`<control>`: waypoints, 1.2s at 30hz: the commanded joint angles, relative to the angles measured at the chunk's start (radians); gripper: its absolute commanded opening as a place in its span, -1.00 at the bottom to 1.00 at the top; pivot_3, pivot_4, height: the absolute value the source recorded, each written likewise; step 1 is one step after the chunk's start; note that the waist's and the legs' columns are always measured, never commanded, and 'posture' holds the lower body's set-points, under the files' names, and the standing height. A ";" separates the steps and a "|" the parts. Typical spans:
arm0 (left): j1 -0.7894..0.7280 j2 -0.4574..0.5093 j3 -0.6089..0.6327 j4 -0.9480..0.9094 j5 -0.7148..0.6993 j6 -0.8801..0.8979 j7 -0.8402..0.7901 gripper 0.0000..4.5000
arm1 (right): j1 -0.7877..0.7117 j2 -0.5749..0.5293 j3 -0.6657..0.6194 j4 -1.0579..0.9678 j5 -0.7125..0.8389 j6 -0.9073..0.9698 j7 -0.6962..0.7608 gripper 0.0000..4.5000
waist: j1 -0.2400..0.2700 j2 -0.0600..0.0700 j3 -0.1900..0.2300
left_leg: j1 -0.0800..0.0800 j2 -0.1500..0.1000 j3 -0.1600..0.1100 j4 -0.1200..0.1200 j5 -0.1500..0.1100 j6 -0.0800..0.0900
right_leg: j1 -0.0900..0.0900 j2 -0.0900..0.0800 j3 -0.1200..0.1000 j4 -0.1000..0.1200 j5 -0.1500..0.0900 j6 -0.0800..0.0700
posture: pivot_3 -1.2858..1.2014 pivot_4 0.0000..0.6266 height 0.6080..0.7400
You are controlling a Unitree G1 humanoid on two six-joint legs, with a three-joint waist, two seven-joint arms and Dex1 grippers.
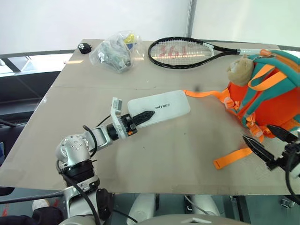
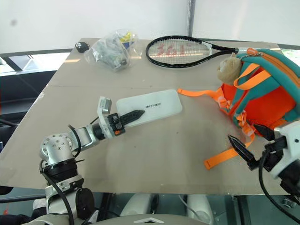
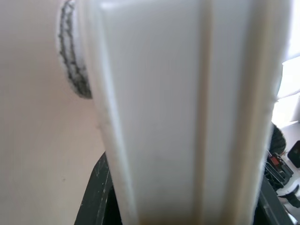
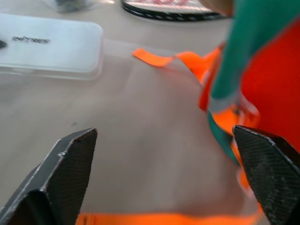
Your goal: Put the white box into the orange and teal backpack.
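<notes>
The white box [image 1: 161, 108], flat with dark lettering, is held up over mid-table, and my left gripper [image 1: 143, 117] is shut on its near left end, one black finger lying across the top. The left wrist view looks straight at the box's white edge [image 3: 187, 112]. The orange and teal backpack [image 1: 269, 89] stands at the table's right with a tan plush toy [image 1: 240, 70] on it. My right gripper [image 1: 269, 143] hangs open just in front of the backpack, above an orange strap [image 1: 232, 157], with nothing between its fingers [image 4: 70, 164].
A tennis racket [image 1: 185, 51] lies at the back. A clear plastic bag of items [image 1: 115, 51] and a small black object [image 1: 84, 48] sit at the back left. Another orange strap [image 1: 204, 93] trails from the backpack toward the box.
</notes>
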State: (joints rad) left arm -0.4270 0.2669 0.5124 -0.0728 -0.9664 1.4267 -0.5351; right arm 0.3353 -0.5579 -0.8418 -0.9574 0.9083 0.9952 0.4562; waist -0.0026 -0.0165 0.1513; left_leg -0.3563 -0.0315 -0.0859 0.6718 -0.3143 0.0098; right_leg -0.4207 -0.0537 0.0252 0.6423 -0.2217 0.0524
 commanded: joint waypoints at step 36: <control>-0.053 0.143 0.040 -0.072 -0.181 -0.406 0.113 -0.50 | -0.954 -0.233 0.717 0.703 -0.198 -0.391 0.605 -0.98 | -0.009 -0.001 0.001 | -0.012 0.002 -0.002 -0.002 0.001 -0.002 | -0.013 0.000 -0.003 -0.003 0.001 -0.001 | 0.03 -0.52 1.00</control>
State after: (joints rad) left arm -0.4569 0.3688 0.5154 -0.1215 -1.1008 1.0382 -0.3890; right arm -0.6408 -0.7558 -0.1167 -0.1635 0.6558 0.5832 0.9843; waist -0.0112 -0.0171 0.1522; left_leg -0.3719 -0.0298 -0.0896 0.6699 -0.3129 0.0074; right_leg -0.4354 -0.0545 0.0208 0.6391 -0.2206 0.0511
